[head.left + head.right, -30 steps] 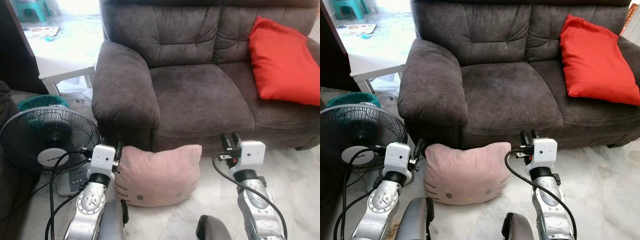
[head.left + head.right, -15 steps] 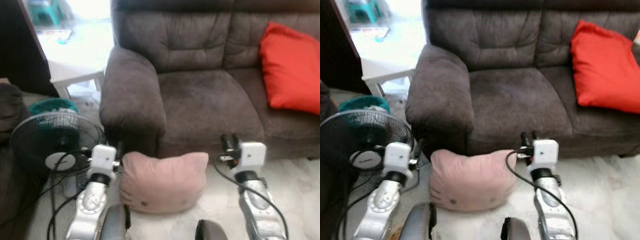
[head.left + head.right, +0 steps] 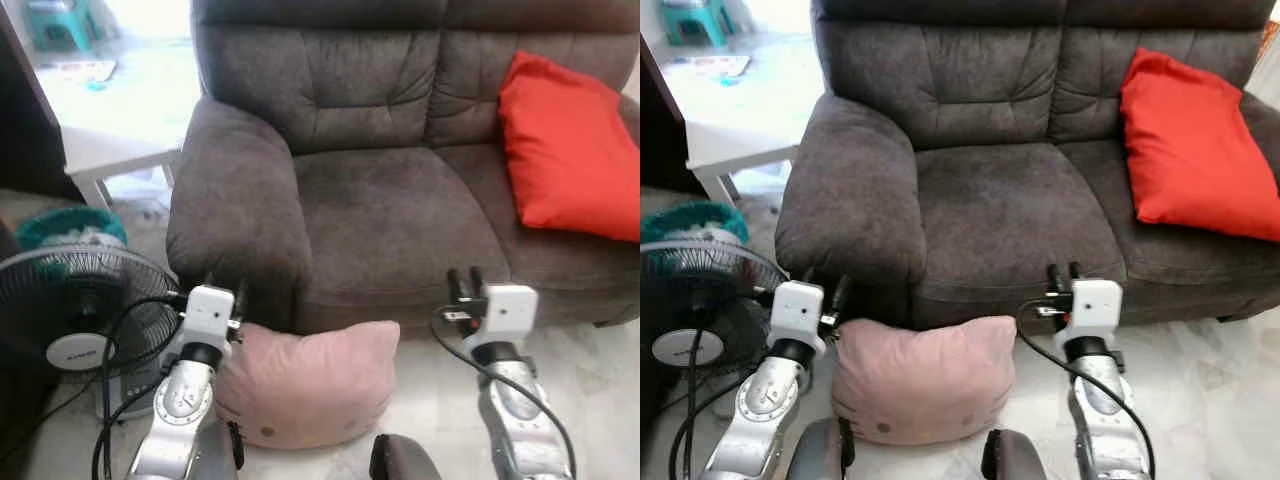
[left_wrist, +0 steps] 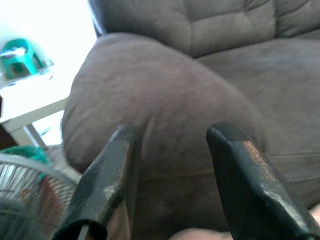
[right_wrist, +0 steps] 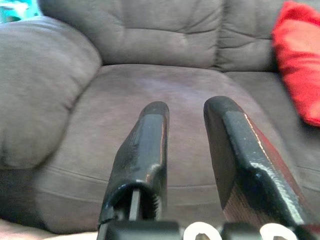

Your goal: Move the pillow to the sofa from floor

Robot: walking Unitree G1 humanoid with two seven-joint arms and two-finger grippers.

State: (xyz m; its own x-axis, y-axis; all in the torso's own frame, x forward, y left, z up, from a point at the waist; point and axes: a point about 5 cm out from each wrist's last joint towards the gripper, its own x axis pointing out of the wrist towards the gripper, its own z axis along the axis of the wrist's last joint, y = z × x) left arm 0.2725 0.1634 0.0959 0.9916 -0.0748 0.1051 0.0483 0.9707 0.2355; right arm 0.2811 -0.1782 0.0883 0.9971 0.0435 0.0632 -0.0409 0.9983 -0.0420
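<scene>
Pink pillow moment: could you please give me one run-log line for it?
pink pillow: on floor against sofa front | left gripper: open, beside pillow | right gripper: open, beside pillow | grasp: not yet

A red cushion (image 3: 565,145) leans upright in the far right, its top edge against a backrest and its lower edge on a seat. At the near left stands an electric fan (image 3: 75,325) with a black wire grille and a pale hub bearing a label too small to read; black cables (image 3: 115,350) loop across the front of it. Just behind the fan sits a teal basket (image 3: 62,224) with something pale inside. Farther left is a white low surface (image 3: 105,158), 2 of its legs visible. At the far left corner stands a teal plastic stool (image 3: 62,20), and near it a flat printed sheet (image 3: 85,70) lies on the pale floor (image 3: 590,370).
</scene>
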